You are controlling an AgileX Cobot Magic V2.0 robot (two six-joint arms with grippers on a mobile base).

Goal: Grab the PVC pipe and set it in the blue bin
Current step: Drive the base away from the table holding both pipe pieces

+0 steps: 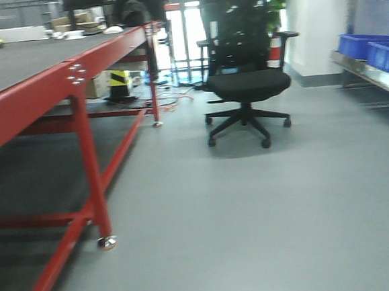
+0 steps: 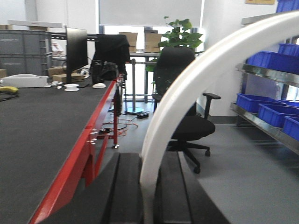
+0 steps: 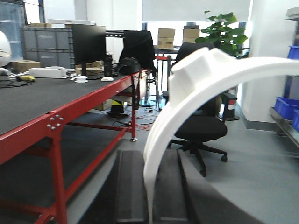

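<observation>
Left gripper (image 2: 149, 158) and right gripper (image 3: 150, 156) show close-set black fingers (image 2: 128, 196) flanking a white arc (image 2: 187, 88); their opening and any hold I cannot tell. A short white PVC pipe piece shows at the right gripper. Likely a travel step: next, carry the pipe on to the blue bins (image 1: 368, 45) far right

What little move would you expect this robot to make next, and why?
Probably turn the base slightly right, toward the shelf holding the blue bins. They sit at the front view's far right edge, the red table lies left, and open floor leads past the office chair. Whether a pipe is held, I cannot tell.
</observation>
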